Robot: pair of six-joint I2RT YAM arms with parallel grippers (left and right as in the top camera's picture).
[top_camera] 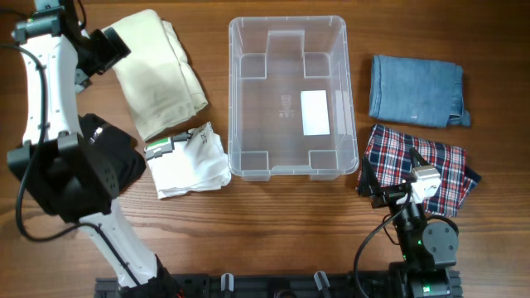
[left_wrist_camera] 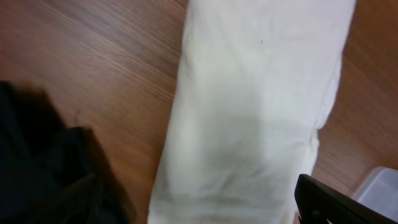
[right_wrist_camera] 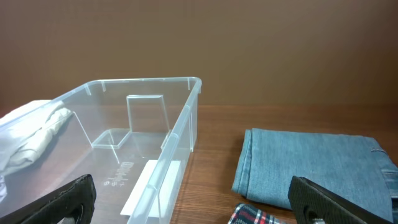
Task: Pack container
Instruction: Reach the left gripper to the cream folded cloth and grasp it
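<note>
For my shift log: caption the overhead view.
Empty container flanked by cream cloth, white cloth, denim and plaid shirt; nothing packed.

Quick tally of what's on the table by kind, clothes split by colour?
Clear plastic container: 1
Cream folded garment: 1
White folded garment: 1
Black garment: 1
Blue denim garment: 1
Red-and-navy plaid garment: 1
Total: 6

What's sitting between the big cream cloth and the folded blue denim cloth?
The clear container sits between the cream cloth and the blue denim cloth, with some bare wood on each side. The overhead view shows it.
</note>
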